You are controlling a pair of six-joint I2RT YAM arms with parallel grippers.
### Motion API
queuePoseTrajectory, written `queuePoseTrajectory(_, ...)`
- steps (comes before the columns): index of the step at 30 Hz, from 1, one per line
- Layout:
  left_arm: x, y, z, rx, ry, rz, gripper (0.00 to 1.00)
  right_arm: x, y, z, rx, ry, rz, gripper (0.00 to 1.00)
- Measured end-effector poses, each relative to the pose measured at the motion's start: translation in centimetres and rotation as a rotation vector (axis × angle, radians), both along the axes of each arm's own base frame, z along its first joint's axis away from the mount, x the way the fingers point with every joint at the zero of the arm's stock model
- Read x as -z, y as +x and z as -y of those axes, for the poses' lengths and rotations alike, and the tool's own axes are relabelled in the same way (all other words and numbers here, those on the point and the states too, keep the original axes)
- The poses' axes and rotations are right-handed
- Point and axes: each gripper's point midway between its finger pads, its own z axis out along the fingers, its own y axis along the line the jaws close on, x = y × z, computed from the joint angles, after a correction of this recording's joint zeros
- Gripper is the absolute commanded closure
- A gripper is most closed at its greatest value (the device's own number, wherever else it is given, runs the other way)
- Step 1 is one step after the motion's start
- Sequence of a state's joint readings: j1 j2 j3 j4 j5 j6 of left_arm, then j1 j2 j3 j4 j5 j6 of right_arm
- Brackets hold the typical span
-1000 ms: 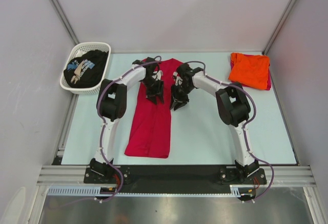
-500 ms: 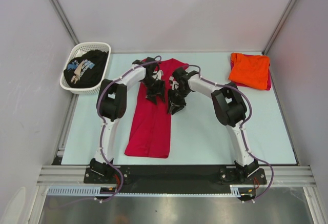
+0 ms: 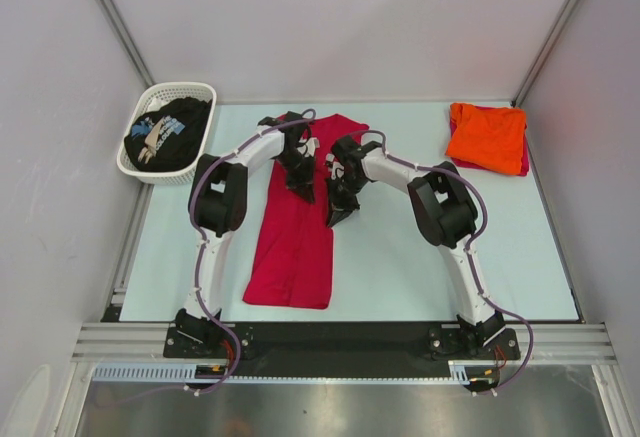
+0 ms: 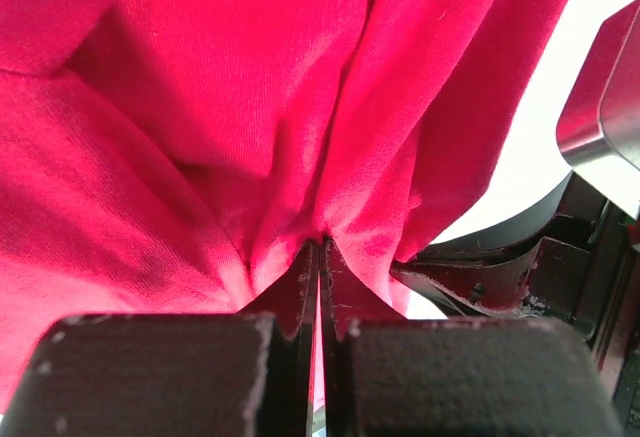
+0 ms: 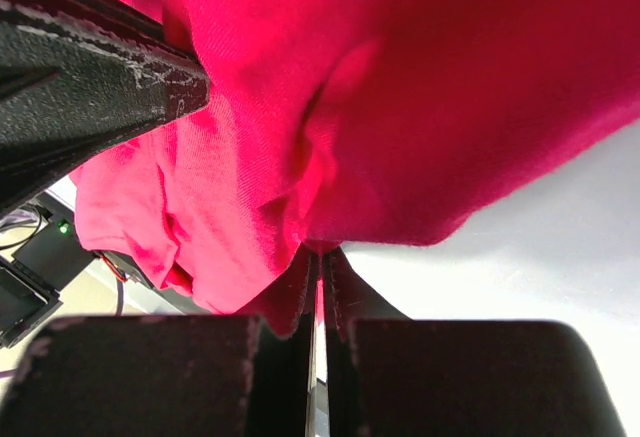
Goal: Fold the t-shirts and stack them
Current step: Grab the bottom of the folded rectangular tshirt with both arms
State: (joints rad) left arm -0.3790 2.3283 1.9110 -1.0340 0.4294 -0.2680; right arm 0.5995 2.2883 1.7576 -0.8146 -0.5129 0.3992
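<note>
We log the pale bench (image 3: 400,257) as the largest thing, carrying all the rest. The crimson-red t-shirt (image 3: 295,247) lies on it as a long narrow strip. It passes directly under both pincers and runs from just beyond them back toward the arm bases.

The white lattice basket (image 3: 135,169) sits well off to the left of the left pincer, at the far left corner. The black t-shirt (image 3: 178,127) with pale print is heaped inside it. The orange t-shirt (image 3: 487,135) lies folded well to the right of the right pincer, at the far right corner. A sliver of pink-red cloth shows under its right edge.

Left pincer (image 4: 320,249): fingers pressed together with only a hairline slit between them. A pinch of red cloth is caught at the tips, and folds radiate from it.

Right pincer (image 5: 320,255): likewise closed to a slit, nipping the red tee at its right edge, with pale bench showing beside it.

The two pincers sit near each other.
</note>
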Motion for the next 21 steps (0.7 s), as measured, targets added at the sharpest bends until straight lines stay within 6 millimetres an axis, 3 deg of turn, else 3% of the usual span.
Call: queuePoseTrajectory(21, 0.7, 0.5, -3.2, -0.030, 0.105, 0.001, 1.00, 0.1, 0.1, 0.2, 0.010, -0.038, 0.006, 1.00)
